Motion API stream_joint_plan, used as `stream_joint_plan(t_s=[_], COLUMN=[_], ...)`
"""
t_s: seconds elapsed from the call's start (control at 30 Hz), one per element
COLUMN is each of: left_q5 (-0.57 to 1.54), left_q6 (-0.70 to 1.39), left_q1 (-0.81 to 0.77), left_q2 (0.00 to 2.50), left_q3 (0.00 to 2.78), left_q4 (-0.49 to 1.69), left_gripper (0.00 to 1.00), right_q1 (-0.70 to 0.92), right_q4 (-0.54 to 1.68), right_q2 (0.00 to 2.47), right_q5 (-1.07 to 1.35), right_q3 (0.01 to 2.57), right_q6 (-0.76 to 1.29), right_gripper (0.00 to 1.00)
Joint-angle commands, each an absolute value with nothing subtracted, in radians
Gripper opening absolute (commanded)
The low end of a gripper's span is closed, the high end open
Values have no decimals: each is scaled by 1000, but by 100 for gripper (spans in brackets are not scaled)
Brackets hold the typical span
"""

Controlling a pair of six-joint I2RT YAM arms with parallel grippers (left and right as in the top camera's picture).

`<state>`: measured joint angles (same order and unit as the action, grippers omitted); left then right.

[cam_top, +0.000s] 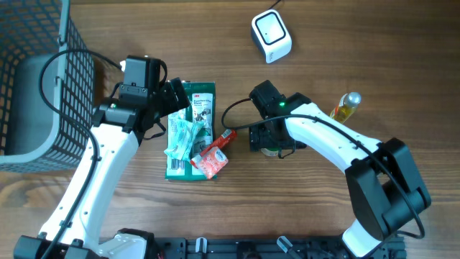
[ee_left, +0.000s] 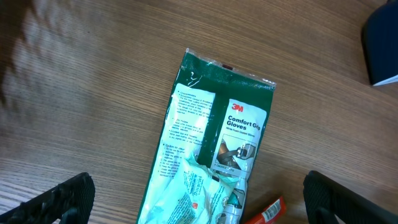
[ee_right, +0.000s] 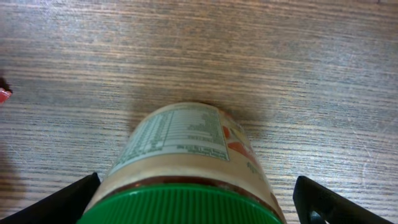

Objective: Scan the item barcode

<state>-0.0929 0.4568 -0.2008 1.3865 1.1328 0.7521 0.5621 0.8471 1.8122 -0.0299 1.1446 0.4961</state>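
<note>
R claw [ee_right: 196,180] spread wide, straddling green-lid jar [ee_right: 186,140].

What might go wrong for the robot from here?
The right tool stands open around the green-lidded jar; closing off-centre could knock or roll it. Only the jar's nutrition panel shows, so the barcode may face away from the white scanner. The left tool hangs over overlapping packets, risking a wrong pick.

— What's by the far edge of the worktop [cam_top: 374,43]?
— A white scanner [cam_top: 271,36]. A wire basket [cam_top: 36,79] fills the far left corner.
— And mid-worktop?
— A green glove packet [cam_top: 188,133], with a red sachet [cam_top: 211,160] overlapping its near end. The left claw [cam_top: 178,97] is over its far end and the right claw [cam_top: 267,144] is beside the sachet. A small yellow bottle [cam_top: 346,106] lies toward the right edge.
</note>
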Motion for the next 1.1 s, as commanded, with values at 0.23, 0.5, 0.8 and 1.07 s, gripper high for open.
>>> stream_joint_plan(t_s=[0.23,0.5,0.8,1.07], left_q5=[-102,-103,-103,-102], left_q6=[448,448,449,449], left_q1=[-198,-198,-198,-198], left_q2=[1386,1386,1386,1386], left_q3=[1133,1134,1134,1134], left_q4=[750,750,750,750], left_gripper=[100,100,100,100], right_q1=[558,558,558,558], right_q4=[846,857,853,850], right_q2=[1797,1797,1797,1814], right_q5=[-23,-27,-26,-25], right_q3=[1136,1136,1136,1136], right_q6=[497,497,500,501], right_gripper=[90,83,77,78])
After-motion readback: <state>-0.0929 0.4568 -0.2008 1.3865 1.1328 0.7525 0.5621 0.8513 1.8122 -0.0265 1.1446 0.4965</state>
